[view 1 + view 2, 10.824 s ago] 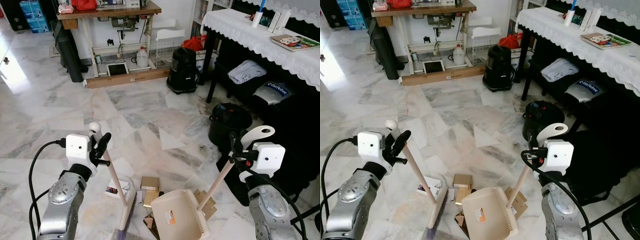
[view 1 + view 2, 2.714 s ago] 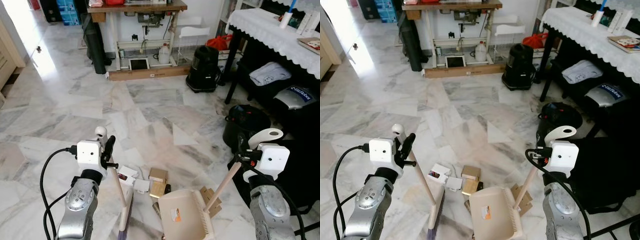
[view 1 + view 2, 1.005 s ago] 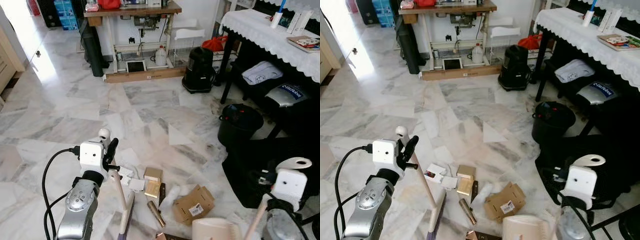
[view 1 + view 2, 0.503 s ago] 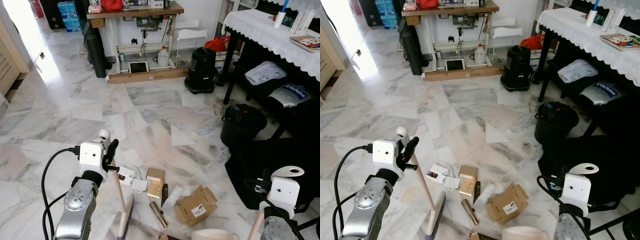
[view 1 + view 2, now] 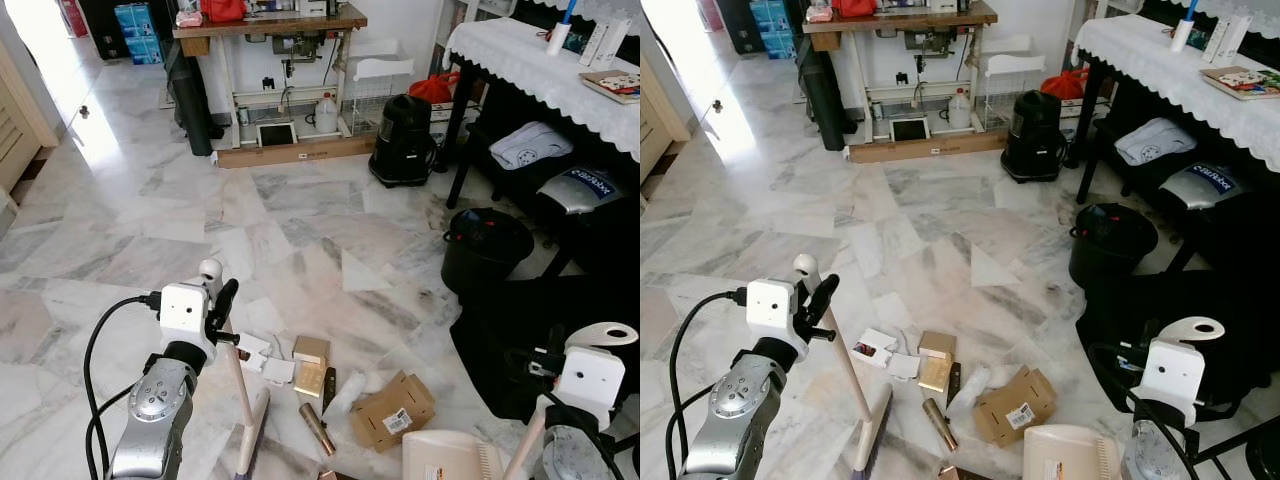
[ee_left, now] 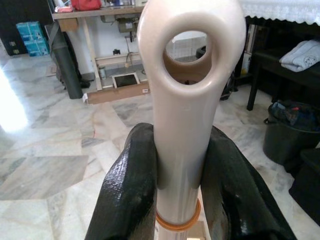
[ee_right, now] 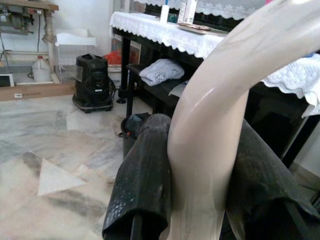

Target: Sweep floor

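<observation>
Since the litter sits on the marble floor between the two arms, the left tool is clamped on the broom handle, head angled down just left of the pile; the right tool grips the dustpan handle, pan low beside the crushed cardboard box, ready to catch; small boxes and a tube lie unswept.

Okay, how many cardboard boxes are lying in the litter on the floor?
5: a brown flattened box nearest the dustpan, two small boxes touching beside the broom, a white box, and one at the bottom edge of view. More may be hidden.
</observation>
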Available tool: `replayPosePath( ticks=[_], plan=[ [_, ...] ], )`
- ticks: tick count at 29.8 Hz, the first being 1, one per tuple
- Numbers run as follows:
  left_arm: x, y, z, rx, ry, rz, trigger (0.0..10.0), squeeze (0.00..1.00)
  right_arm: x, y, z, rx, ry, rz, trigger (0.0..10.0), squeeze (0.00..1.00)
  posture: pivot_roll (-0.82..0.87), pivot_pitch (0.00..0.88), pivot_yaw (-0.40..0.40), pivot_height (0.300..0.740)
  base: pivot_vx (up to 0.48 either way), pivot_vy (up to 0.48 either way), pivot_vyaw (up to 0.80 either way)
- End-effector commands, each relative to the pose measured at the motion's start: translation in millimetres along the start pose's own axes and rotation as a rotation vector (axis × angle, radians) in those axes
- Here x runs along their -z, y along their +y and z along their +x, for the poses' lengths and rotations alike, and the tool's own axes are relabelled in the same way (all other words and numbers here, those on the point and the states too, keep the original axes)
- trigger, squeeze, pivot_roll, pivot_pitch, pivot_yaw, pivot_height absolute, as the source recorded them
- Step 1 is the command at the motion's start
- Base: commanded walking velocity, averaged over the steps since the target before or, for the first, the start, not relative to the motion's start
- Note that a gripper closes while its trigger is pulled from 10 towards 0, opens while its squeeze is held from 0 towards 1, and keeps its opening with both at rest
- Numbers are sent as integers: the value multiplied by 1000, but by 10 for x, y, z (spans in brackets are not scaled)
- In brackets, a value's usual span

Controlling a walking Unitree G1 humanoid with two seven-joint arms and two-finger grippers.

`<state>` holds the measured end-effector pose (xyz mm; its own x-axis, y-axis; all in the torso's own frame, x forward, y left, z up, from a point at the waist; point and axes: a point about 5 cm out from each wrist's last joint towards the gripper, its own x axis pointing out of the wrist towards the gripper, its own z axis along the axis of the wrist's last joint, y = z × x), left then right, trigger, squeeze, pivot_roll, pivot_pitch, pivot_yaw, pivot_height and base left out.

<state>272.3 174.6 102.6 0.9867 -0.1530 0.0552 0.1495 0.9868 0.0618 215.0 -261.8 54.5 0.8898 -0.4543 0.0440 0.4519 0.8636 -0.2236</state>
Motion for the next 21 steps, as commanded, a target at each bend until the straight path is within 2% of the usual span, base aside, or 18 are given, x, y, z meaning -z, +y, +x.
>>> replayPosePath(
  ticks=[1,8,15,21],
  plan=[
    [-100,5,24,5,-43,-3,10000,0,-14,2,27,0,-20,-22,10000,0,-33,0,36,740,0,0,0],
    [-110,4,31,10,-43,-2,10000,0,25,33,85,-38,-29,-70,10000,0,-29,0,43,740,0,0,0],
    [-103,-6,19,13,-37,-5,10000,0,86,41,96,-44,-17,-77,10000,0,-23,0,44,740,0,0,0],
    [-109,18,-4,18,-31,-1,10000,0,171,111,92,-69,7,-84,10000,0,-5,0,52,740,0,0,0]
  ],
)
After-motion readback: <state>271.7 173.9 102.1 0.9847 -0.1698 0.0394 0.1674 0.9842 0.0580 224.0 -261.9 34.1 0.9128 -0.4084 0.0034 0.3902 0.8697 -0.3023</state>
